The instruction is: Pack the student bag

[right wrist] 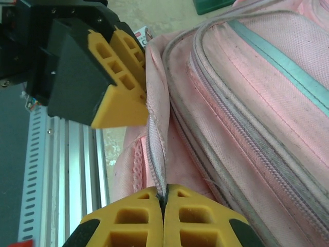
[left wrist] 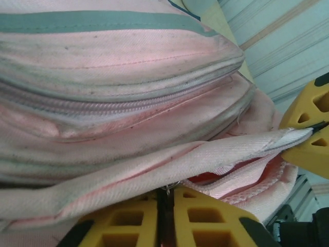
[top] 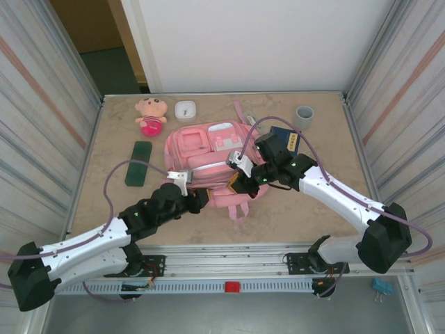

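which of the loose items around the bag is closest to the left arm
The dark green flat case, lying left of the student bag; the doll, white dish and grey cup sit farther back.

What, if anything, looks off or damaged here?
Nothing spilled or visibly torn. The student bag is grubby, with dark specks along its zipper seams. The left gripper and right gripper both pinch its edge fabric.

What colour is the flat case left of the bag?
Dark green. The flat case beside the student bag shows best in the top external view.
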Tool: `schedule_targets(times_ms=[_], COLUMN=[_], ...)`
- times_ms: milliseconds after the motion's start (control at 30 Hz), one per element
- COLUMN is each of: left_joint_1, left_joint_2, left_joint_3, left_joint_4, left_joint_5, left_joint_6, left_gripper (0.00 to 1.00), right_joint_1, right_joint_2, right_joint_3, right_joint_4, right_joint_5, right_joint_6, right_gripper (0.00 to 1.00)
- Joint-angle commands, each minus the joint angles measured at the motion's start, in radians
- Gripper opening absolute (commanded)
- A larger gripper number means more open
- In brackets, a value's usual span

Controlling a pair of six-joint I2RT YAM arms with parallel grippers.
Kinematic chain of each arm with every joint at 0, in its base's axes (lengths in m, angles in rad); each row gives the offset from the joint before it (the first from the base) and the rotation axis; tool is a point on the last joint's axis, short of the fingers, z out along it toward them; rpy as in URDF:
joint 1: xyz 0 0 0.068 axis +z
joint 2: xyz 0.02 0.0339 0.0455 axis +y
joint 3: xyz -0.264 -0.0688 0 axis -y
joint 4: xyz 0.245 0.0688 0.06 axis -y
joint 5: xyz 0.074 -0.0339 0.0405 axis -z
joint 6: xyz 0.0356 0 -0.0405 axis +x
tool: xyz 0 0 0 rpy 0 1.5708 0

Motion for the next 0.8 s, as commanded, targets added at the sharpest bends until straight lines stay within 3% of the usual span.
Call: schedule_targets(times_ms=[0, 300, 433, 567, 767], left_joint_1=[0.010, 0.012, 0.052, 0.165, 0.408], left_joint_2=[-0.052, -0.157, -0.170, -0.165, -0.122], left_joint_3=[-0.001, -0.089, -0.106, -0.136, -0.172], left_joint_4=[-0.096, -0.161, -0.182, -0.124, 0.027], left_joint_5=[-0.099, -0.163, -0.207, -0.169, -0.025], left_joint_6=[0.023, 0.159, 0.181, 0.201, 0.244], left_gripper=[0.03, 0.00, 0.00, 0.00, 0.00], right_joint_1=[-0.029, -0.076, -0.083, -0.094, -0.146], right_joint_2=[-0.057, -0.088, -0.114, -0.153, -0.229], right_joint_3=[0.039, 0.045, 0.060, 0.082, 0.086], right_joint_4=[0.035, -0.017, -0.025, -0.044, -0.107], right_joint_5=[-0.070, -0.076, -0.122, -0.173, -0.309], right_joint_6=[0.002, -0.035, -0.041, -0.077, -0.196], right_gripper=[0.00, 0.00, 0.00, 0.00, 0.00])
